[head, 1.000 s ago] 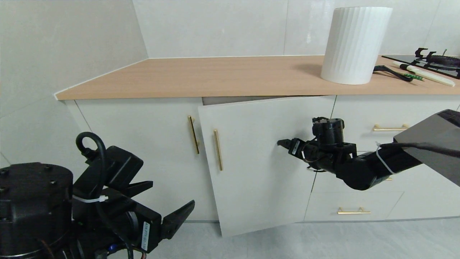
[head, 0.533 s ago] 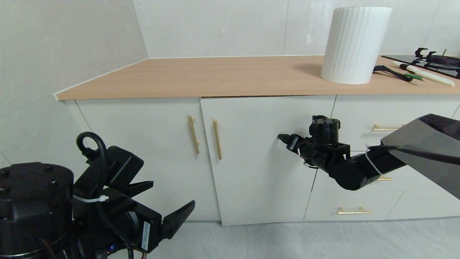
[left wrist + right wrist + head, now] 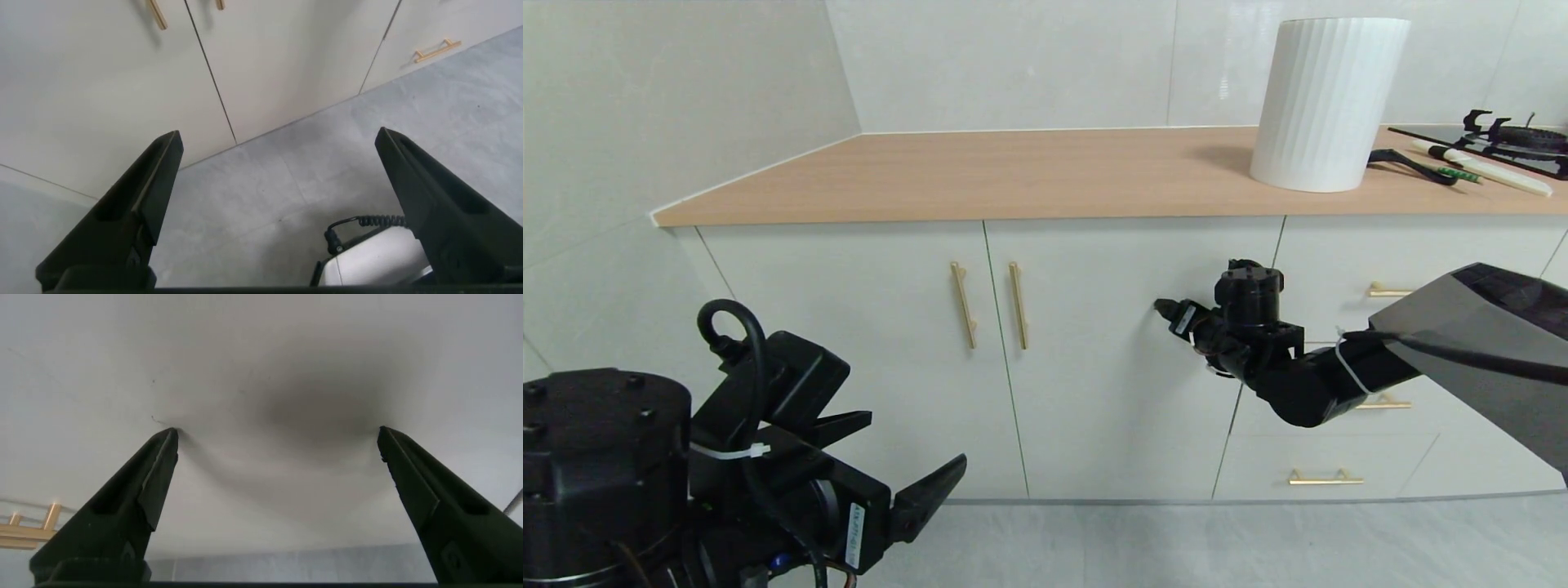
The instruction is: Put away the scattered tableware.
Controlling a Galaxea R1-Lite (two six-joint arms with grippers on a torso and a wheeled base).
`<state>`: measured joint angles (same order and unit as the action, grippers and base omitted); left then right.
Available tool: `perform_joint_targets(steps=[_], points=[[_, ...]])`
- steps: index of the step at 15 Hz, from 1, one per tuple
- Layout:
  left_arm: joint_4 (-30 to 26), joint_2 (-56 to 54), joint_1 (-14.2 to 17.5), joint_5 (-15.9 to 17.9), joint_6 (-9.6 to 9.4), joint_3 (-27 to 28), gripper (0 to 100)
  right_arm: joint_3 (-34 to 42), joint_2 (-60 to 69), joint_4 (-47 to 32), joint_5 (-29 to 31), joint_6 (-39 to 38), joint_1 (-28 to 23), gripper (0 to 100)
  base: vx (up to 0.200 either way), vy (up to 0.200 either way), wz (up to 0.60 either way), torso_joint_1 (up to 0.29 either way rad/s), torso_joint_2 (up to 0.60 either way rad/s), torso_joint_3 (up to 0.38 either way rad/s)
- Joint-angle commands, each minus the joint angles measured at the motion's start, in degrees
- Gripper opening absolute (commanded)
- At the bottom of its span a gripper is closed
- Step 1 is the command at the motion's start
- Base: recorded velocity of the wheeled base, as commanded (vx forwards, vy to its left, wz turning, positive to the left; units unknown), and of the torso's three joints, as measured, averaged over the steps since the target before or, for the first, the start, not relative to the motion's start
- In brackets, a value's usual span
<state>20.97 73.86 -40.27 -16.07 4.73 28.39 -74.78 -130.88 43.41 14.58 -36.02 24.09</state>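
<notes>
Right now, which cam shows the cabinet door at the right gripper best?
Head view: the whole cabinet door shows, shut flush, right gripper at its face. Right wrist view gives a close patch of panel; left wrist view, its lower edge.

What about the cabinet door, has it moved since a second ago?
Yes. The cabinet door has swung shut and now sits flush with the neighbouring door.

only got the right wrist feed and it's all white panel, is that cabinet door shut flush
observer: yes, head view shows the cabinet door flush with its neighbours, no gap.
operator: where's my hand on it
observer: the right hand is at the door's right side, well away from its gold handle.
operator: left hand busy
observer: no, the left hand is open and empty, low on the left.
</notes>
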Motion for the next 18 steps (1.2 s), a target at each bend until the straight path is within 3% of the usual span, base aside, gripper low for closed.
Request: perform_joint_targets(steps=[1,4,7,10,11,13,14,15,16,18], points=[[0.0,0.1,0.0,0.0,0.02,0.0,100,1.3,1.9,0.3,0.0,0.2,0.3,100,0.0,0.0,0.0,0.0,0.0,0.0],[0.1,-0.2,0.0,0.1,0.1,0.0,100,13.3,16.7,0.2,-1.7,1.0,3.9,100,0.0,0.0,0.0,0.0,0.0,0.0],[0.1,-2.6,0.0,-0.4,0.1,-0.2,100,25.7,31.4,0.3,-1.2,7.5,4.7,100,0.0,0.0,0.0,0.0,0.0,0.0],[-0.4,-19.8,3.4,-0.4,0.1,-8.8,100,47.7,59.3,-0.3,0.0,14.8,4.6,100,0.0,0.0,0.0,0.0,0.0,0.0],[-0.8,-25.7,5.6,-0.4,-0.07,-11.6,100,53.3,65.4,-0.8,0.0,18.3,3.9,100,0.0,0.0,0.0,0.0,0.0,0.0],[-5.9,-39.5,14.2,-0.5,-2.97,-16.0,100,63.8,78.0,-1.6,-0.3,25.9,-2.6,100,0.0,0.0,0.0,0.0,0.0,0.0],[-12.7,-48.6,17.8,-0.4,-3.94,-15.8,100,64.6,84.4,-5.3,-0.3,28.4,-6.2,100,0.0,0.0,0.0,0.0,0.0,0.0],[-19.4,-54.6,20.1,-0.2,-4.03,-15.2,100,64.1,89.1,-10.4,-0.1,28.6,-8.4,100,0.0,0.0,0.0,0.0,0.0,0.0],[-25.5,-59.9,24.3,0.4,-4.03,-15.1,100,63.6,95.8,-17.0,0.0,29.7,-9.1,100,0.0,0.0,0.0,0.0,0.0,0.0],[-31.9,-68.3,28.6,3.6,-3.94,-15.9,100,62.9,106.2,-27.6,0.9,32.6,-11.1,100,0.0,0.0,0.0,0.0,0.0,0.0]])
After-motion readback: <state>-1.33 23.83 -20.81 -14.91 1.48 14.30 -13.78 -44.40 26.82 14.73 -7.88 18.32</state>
